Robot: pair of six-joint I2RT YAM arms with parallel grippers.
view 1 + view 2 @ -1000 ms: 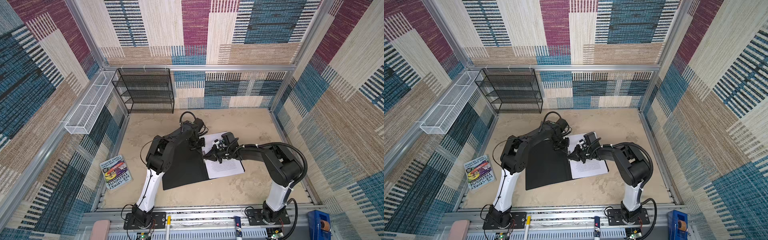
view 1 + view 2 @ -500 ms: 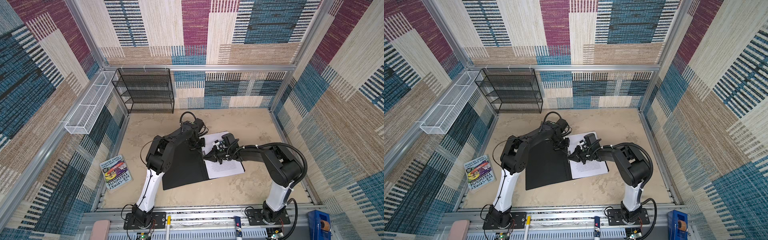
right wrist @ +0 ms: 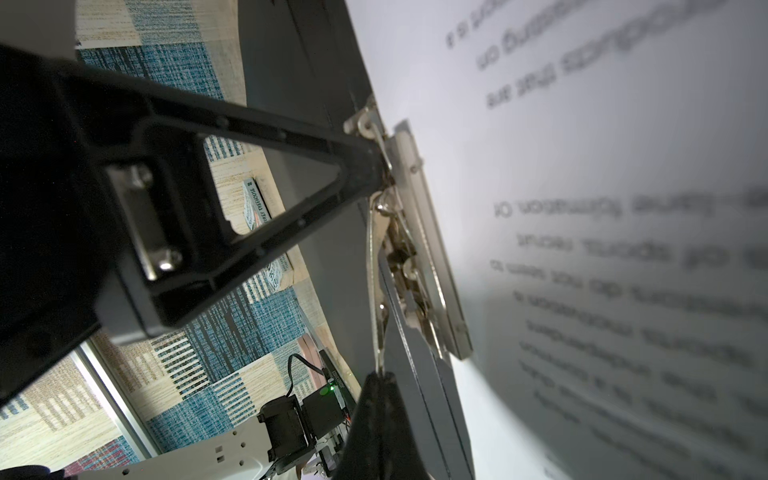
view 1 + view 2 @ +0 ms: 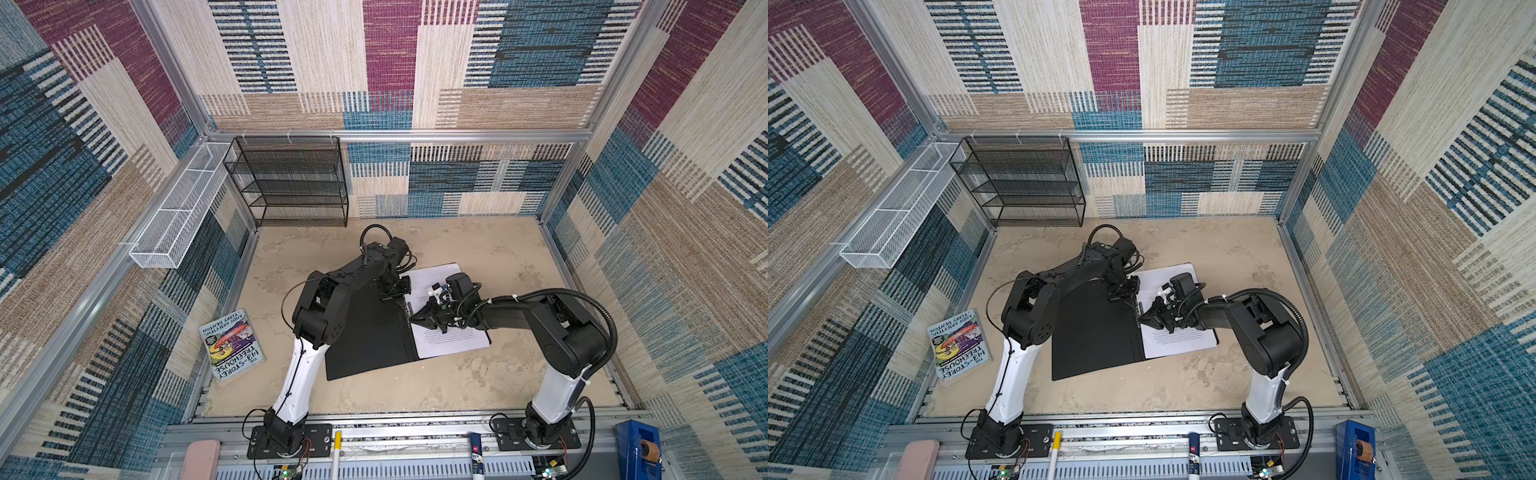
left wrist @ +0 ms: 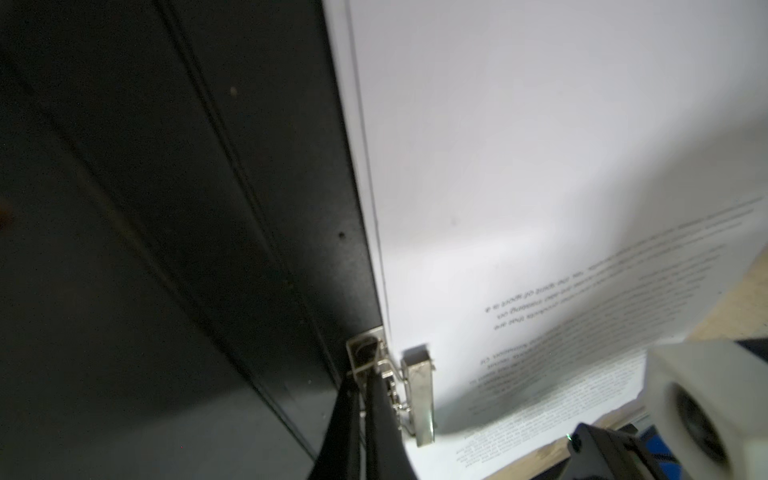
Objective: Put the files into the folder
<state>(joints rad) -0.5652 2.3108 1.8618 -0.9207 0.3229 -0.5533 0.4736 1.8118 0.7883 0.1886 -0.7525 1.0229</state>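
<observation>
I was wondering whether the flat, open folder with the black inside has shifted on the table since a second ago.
No. The folder has not shifted: its near corner lies as far from the aluminium front rail as before.

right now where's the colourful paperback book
In both top views the paperback book lies flat at the table's left edge, toward the front, left of the open folder and apart from it.
</observation>
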